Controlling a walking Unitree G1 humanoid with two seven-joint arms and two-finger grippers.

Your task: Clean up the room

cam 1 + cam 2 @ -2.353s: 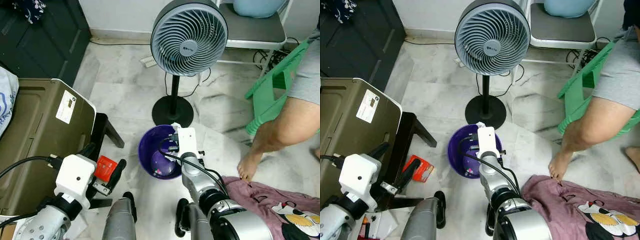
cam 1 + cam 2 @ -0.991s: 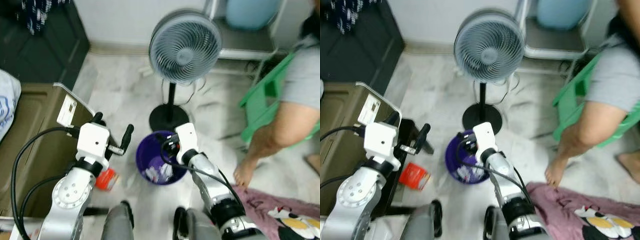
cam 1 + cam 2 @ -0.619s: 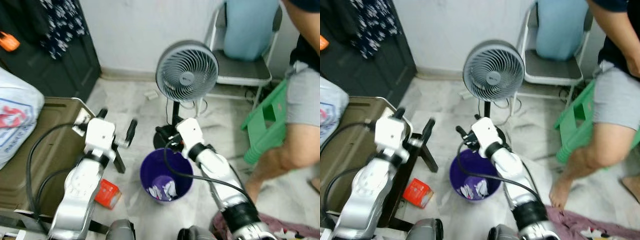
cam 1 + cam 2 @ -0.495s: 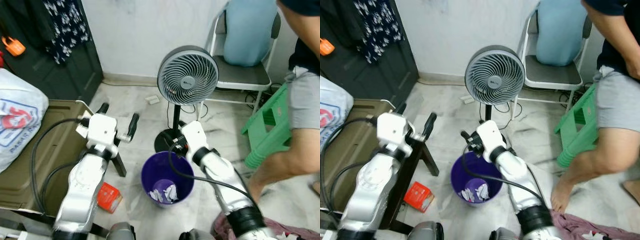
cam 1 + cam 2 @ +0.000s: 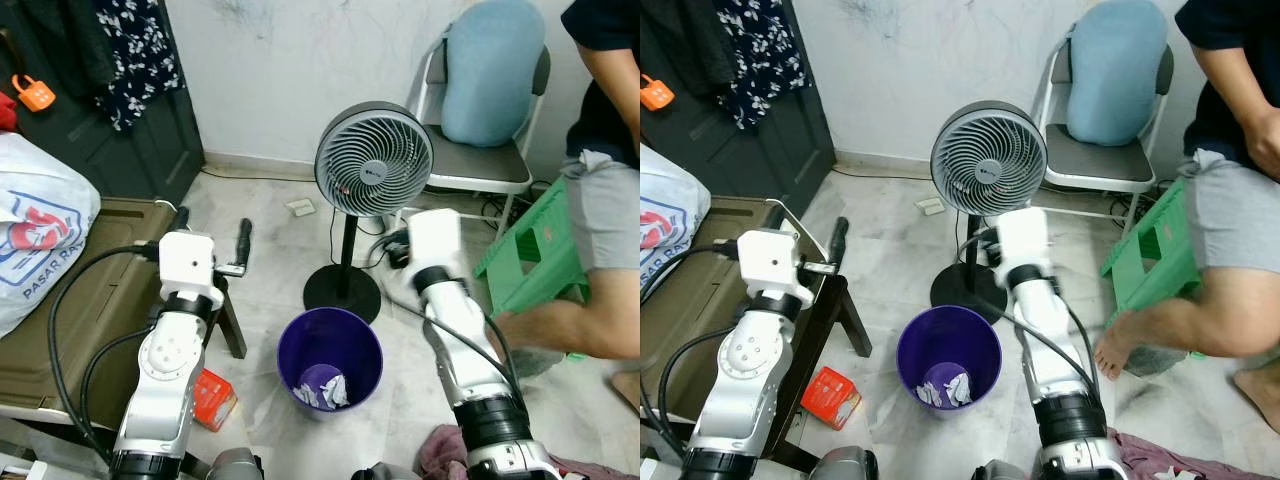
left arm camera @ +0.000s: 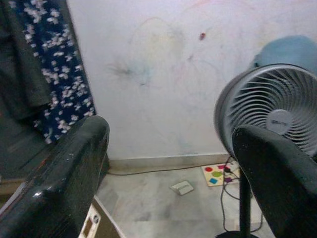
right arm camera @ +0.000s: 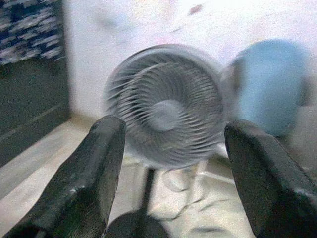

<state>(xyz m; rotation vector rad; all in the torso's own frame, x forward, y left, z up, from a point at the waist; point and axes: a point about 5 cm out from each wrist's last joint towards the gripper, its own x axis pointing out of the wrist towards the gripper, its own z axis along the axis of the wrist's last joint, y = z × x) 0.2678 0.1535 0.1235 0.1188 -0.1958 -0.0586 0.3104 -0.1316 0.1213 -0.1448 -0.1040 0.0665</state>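
Now red box (image 5: 211, 397) on floor left of purple bin (image 5: 331, 358); left gripper (image 5: 212, 234) nearer, raised, fingers wide, empty; right gripper (image 7: 168, 178) fingers wide, empty.

Round purple plastic bin (image 5: 332, 350), lower centre, white crumpled scraps inside. Grey-bladed pedestal fan (image 5: 374, 160) on black pole and base. Pale blue cushion (image 5: 494, 70), upper right, on grey folding chair. Green plastic stool (image 5: 535, 255) at right. Small red carton (image 5: 214, 398) lower left. Olive-brown case (image 5: 70, 300). Dark navy cloth, white floral print (image 5: 130, 55), upper left. Pale grey marbled floor (image 5: 270, 210).
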